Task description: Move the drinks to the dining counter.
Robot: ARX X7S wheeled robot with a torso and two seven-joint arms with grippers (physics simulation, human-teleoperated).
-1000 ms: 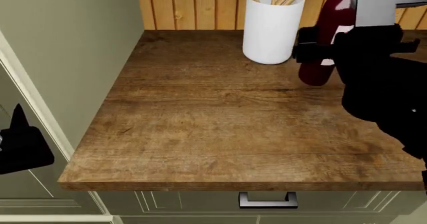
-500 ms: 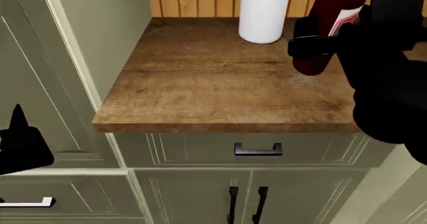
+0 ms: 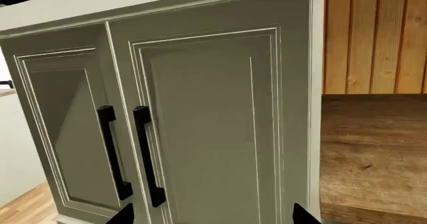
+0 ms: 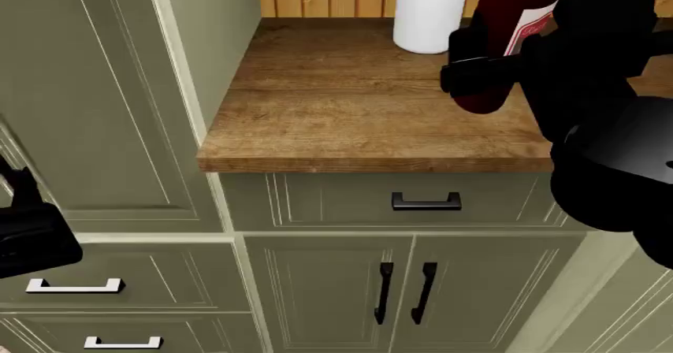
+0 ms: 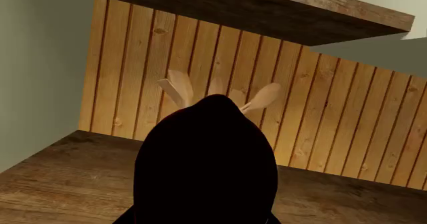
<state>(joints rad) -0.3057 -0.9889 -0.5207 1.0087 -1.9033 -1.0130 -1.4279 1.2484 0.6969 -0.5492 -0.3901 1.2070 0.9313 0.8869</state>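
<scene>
At upper right, the right claw (image 4: 468, 73) pinches the wine bottle (image 4: 503, 34) above the tabletop (image 4: 358, 101); swinging it could clip the white utensil holder (image 4: 429, 14).

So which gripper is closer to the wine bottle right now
The right. The right gripper is clamped around the wine bottle over the worktop, while the left gripper hangs low, off to the far side in front of the tall cabinet, well away from it.
</scene>
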